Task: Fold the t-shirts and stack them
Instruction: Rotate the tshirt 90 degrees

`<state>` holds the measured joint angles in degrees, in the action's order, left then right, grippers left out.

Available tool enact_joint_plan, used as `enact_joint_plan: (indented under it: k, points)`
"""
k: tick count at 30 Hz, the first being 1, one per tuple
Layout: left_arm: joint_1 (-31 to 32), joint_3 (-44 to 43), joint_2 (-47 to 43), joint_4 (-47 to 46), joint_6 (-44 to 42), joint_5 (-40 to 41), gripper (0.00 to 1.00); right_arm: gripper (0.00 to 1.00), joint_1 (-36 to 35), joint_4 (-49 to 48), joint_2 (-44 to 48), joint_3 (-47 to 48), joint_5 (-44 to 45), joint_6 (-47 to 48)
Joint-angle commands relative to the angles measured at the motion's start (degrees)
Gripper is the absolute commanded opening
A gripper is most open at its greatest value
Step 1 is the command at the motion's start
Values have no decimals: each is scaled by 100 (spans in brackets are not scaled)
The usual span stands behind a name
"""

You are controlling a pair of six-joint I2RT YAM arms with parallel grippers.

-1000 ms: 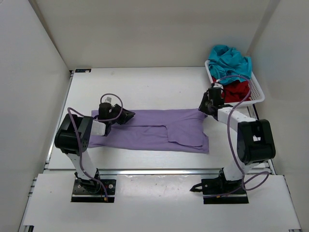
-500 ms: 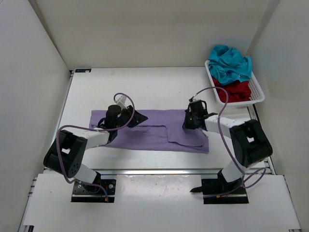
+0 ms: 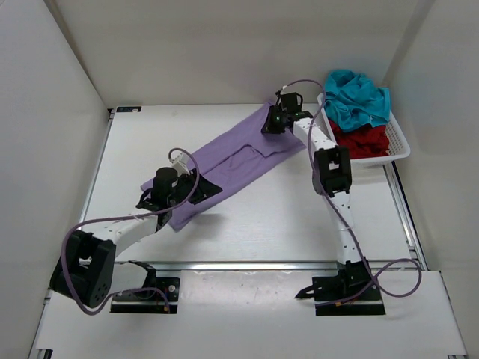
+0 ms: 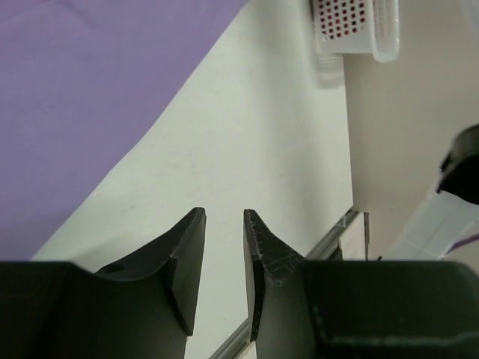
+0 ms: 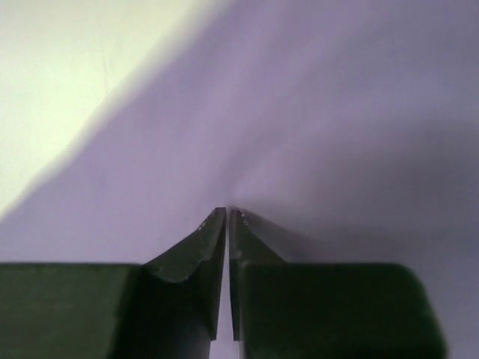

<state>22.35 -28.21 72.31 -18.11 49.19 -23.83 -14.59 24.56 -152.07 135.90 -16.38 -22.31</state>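
- Right gripper (image 5: 227, 212) clamped onto lavender t-shirt (image 3: 232, 157); left gripper (image 4: 223, 217) parted, empty.
- It lies diagonally, 8 to 1 o'clock, on white table (image 3: 299, 209); white walls (image 3: 224, 52) around.
- Basket (image 3: 402, 147) at 2 o'clock half hides red t-shirt (image 3: 365, 140) under teal t-shirt (image 3: 359, 93).

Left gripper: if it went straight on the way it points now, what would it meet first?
Probably bare table: the left gripper points at white tabletop beside the lavender t-shirt, with the basket far beyond. Its height is unclear.
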Motion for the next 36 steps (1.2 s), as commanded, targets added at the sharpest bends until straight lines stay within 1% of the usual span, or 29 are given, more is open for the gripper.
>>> enact_joint_plan:
  k: [1,2,3,5,6,7,8,9,10,11,12,13,14,15,16,17,19,20,21,23,25,30,33,35,36]
  points:
    - [-187,166,-358,728,-348,1,38,9,-70,-424,1230,-377,-613,-266]
    - [-231,210,-498,843,-392,28,38,14,-140,-443,1693,-510,-403,-48]
    - [-248,271,-603,888,-462,28,39,19,-158,-156,1959,-311,-349,102]
    - [-336,386,-805,1019,-576,142,40,26,-342,469,2251,23,-68,418]
    - [-397,421,-928,1176,-655,203,40,28,-386,810,2487,42,72,585]
    - [-424,421,-999,1335,-708,230,40,28,-500,953,2594,-45,187,630]
    - [-546,526,-1139,1362,-770,204,40,27,-623,1111,2899,-402,266,709]
    - [-695,561,-1262,1380,-779,126,41,27,-668,1078,3294,-1137,302,762]
    - [-836,536,-1403,1519,-866,90,41,26,-825,703,3811,-1614,389,745]
    - [-942,535,-1430,1643,-972,55,41,23,-1000,30,4451,-2854,373,623]
    - [-978,448,-1544,1740,-1077,46,41,22,-1106,-316,4780,-4172,468,431]
    - [-1022,421,-1623,1810,-1156,63,41,22,-1273,-1016,5357,-4794,452,307]
    - [-1092,447,-1694,2063,-1201,72,42,23,-1405,-1336,5572,-5845,408,-25]
    - [-1040,413,-1738,2048,-1245,63,42,23,-1589,-1818,5931,-6690,329,-324]
    - [-1031,386,-1764,2092,-1262,81,42,22,-1704,-2301,6143,-7317,346,-510]
    - [-1022,395,-1756,2109,-1306,81,41,22,-1949,-2419,6172,-7549,277,-764]
    - [-1118,351,-1668,2083,-1307,-93,42,25,-2319,-3261,6120,-8156,319,-1143]
    - [-1188,360,-1677,2057,-1315,-173,43,28,-2573,-3508,5910,-8227,250,-1397]
    - [-1198,377,-1668,2031,-1289,-174,42,29,-2767,-3589,5839,-8228,319,-1434]
    - [-1215,351,-1712,2048,-1333,-131,43,33,-2978,-3694,5339,-8080,443,-1566]
    - [-1241,368,-1755,2074,-1315,-148,43,38,-3067,-3730,5013,-7869,495,-1759]
    - [-1207,483,-1861,1987,-1289,-139,43,42,-3085,-3844,4379,-7736,715,-2137]
    - [-1198,527,-1879,1890,-1219,-166,43,34,-3006,-3880,4002,-7561,593,-2365]
    - [-1189,518,-1835,1847,-1236,-174,43,25,-2954,-3844,3765,-7385,531,-2410]
    - [-1198,509,-1809,1881,-1228,-174,42,25,-2918,-3836,3694,-7358,513,-2462]
